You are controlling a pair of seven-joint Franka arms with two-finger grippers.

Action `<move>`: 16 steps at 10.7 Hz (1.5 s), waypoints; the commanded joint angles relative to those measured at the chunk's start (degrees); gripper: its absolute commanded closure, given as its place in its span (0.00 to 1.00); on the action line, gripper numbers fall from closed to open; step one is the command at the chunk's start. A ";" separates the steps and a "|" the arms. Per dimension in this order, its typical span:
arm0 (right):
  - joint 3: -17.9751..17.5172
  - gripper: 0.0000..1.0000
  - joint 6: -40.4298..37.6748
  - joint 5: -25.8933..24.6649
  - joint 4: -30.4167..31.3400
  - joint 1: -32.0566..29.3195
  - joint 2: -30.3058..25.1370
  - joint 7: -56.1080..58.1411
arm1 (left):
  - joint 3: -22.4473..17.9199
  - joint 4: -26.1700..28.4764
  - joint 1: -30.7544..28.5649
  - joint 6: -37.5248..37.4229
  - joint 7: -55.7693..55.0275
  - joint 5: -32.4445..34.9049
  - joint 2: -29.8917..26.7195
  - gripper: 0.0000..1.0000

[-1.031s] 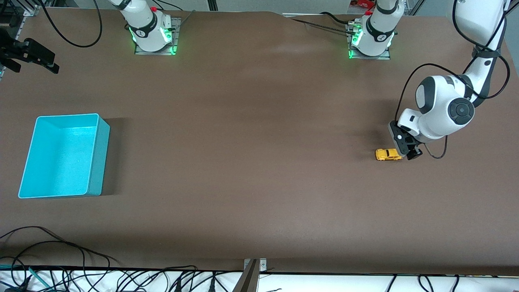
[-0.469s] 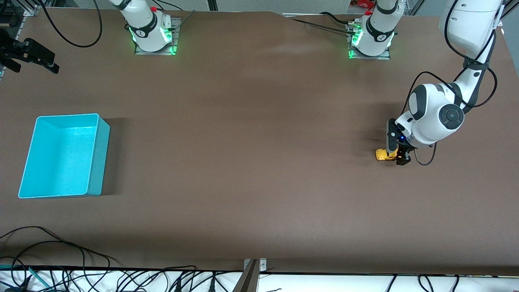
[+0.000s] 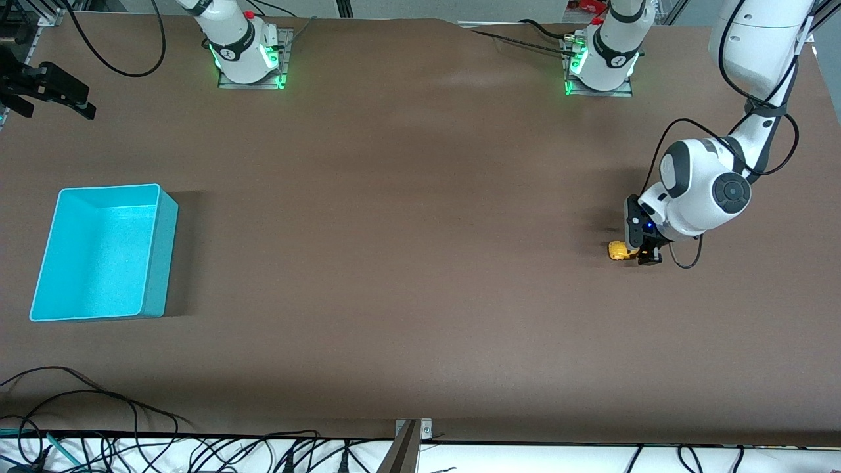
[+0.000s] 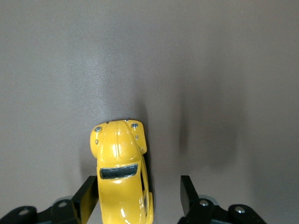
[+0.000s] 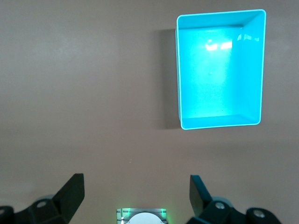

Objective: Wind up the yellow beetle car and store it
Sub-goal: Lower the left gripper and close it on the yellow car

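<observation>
The yellow beetle car (image 3: 617,250) stands on the brown table near the left arm's end. Only one end of it shows in the front view. In the left wrist view the car (image 4: 122,172) lies between the fingers. My left gripper (image 3: 642,253) is low at the table, open around the car (image 4: 138,200). One finger (image 4: 87,199) is close against the car's side. The other finger (image 4: 188,196) stands apart from it with a gap. My right gripper (image 5: 138,193) is open and empty, held high over the table, and waits.
The turquoise bin (image 3: 102,253) stands empty near the right arm's end of the table, and also shows in the right wrist view (image 5: 218,69). Both arm bases (image 3: 248,56) (image 3: 601,62) stand along the table's edge. Cables (image 3: 98,420) lie off the table's near edge.
My left gripper has moved down over the car, so the car now sits between its fingers. The car has not moved. The right arm is still.
</observation>
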State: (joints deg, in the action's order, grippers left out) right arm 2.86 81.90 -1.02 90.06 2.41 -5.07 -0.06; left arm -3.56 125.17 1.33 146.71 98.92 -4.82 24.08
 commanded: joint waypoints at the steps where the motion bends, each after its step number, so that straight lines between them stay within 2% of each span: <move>1: 0.04 0.00 -0.78 0.84 -0.41 -0.04 -0.47 -0.38 | 0.04 -1.07 -0.28 0.16 2.41 -0.98 0.97 0.76; 2: 0.04 0.00 -0.78 0.84 -0.41 -0.04 -0.47 -0.47 | 0.04 -2.12 -0.28 0.16 2.85 -0.54 0.97 0.96; 3: -0.04 0.00 -0.78 0.84 -0.41 -0.04 -0.47 -0.47 | 0.04 -2.30 -0.28 0.16 2.85 -0.37 0.97 1.00; 6: -0.04 0.00 -0.78 0.84 -0.41 0.05 -0.47 -0.38 | 0.04 -2.22 -0.45 0.16 2.86 -0.45 1.15 1.00; 11: -0.13 0.00 -0.78 0.84 -0.50 -0.04 -0.47 -0.38 | -0.04 -2.30 -4.22 0.16 2.85 -0.72 2.99 1.00; 16: -0.04 0.00 -0.78 0.84 -0.41 -0.04 -0.47 -0.38 | -2.41 -3.09 -6.86 0.16 7.33 -0.63 4.04 1.00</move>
State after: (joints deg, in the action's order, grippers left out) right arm 2.80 81.90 -1.00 90.06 2.42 -5.07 -0.06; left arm -5.33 123.55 -4.28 146.90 102.92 -4.81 24.60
